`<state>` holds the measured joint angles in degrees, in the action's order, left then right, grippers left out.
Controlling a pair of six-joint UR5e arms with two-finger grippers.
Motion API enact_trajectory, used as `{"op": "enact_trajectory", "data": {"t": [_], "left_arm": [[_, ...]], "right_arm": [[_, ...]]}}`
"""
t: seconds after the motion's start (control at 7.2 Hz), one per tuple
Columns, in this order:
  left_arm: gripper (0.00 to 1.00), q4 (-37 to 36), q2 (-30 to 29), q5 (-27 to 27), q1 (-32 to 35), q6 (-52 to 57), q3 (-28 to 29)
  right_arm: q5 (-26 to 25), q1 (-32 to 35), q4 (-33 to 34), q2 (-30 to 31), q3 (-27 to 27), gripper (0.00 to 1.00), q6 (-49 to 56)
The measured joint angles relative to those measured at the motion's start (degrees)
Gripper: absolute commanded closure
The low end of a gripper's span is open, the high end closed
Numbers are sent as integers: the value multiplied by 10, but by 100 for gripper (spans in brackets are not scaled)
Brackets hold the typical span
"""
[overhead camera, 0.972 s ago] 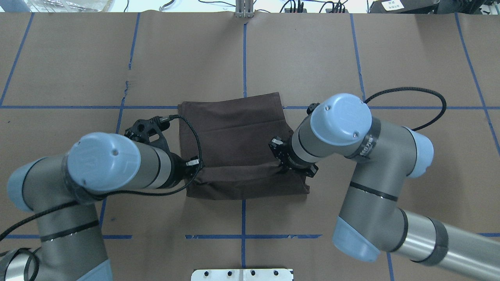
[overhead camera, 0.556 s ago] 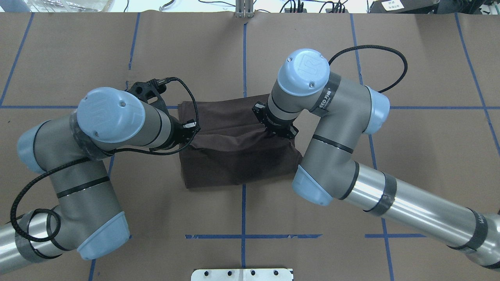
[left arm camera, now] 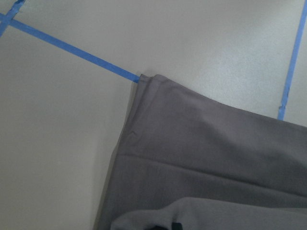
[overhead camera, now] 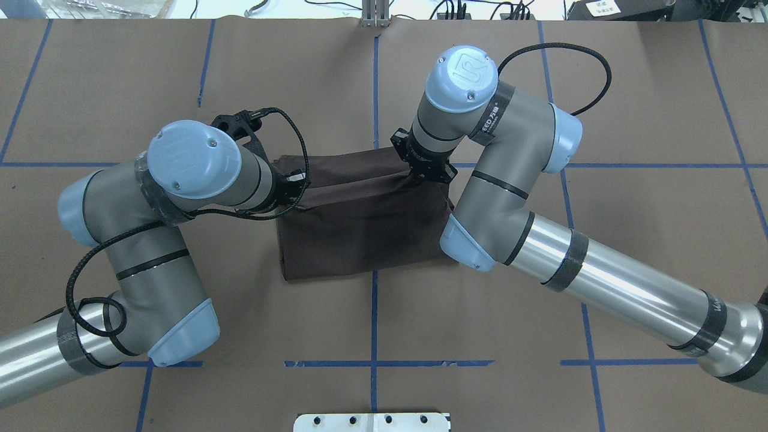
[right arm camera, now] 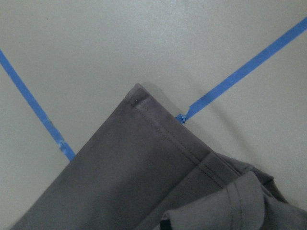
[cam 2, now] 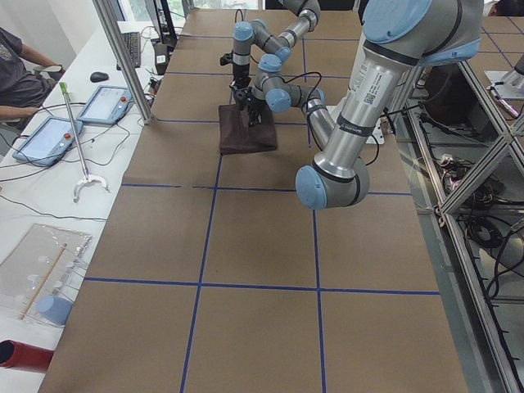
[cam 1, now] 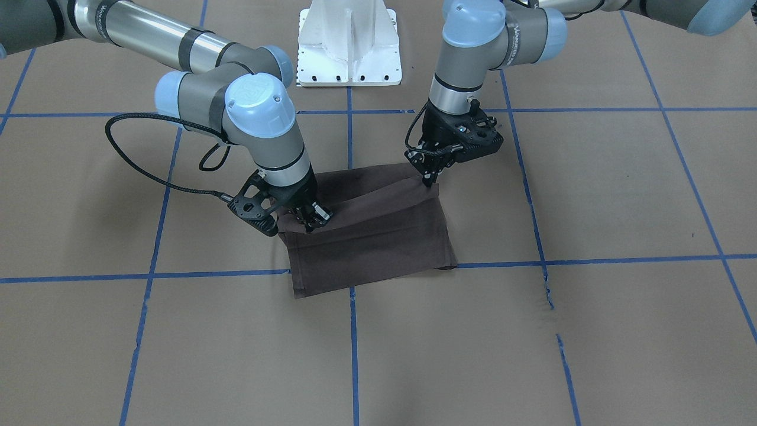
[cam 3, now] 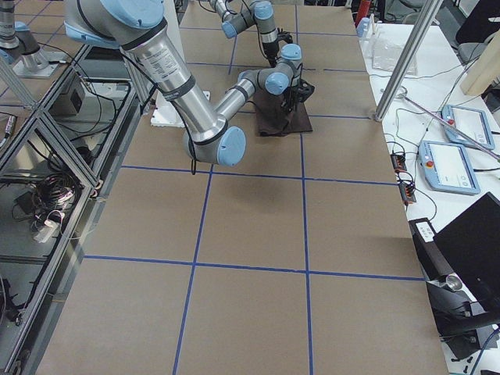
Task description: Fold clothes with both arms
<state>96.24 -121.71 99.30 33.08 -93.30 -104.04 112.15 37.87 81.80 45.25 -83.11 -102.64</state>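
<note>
1. Both grippers are pinched shut on cloth: the left gripper [cam 1: 430,173] grips 1 end of a lifted edge of the shirt [cam 1: 378,236] and the right gripper [cam 1: 313,221] grips the other, with the cloth drawn taut between them
2. That shirt lies mid-table, just ahead of the white base [cam 1: 349,47], already reduced to a compact rectangle with no sleeves or collar showing
3. I judge this a late fold: the edge nearest the robot is carried over the rest toward the far edge, and in the overhead view a strip of the lower layer shows beyond the held ridge
4. Left to do, as I read it: bring the held edge to the far edge, lay it flat and let go; I cannot tell whether another fold follows
5. Brown paper covers the table [overhead camera: 633,212], marked in squares by blue tape [overhead camera: 480,363]
6. Beside the table stand metal frames and a white bench with 2 tablets [cam 2: 102,105], cables and a seated person [cam 2: 18,61]
</note>
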Motion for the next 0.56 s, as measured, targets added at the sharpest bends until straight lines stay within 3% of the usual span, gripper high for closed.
{"op": "enact_trajectory", "data": {"t": [0.14,0.56], "left_arm": [[1,6,-18,-1,14,0,33],[0,108,-91,-14,90,73,223]], "right_arm": [[1,5,-9,-16,33,1,3],[1,57,-79,-82,198,0,74]]}}
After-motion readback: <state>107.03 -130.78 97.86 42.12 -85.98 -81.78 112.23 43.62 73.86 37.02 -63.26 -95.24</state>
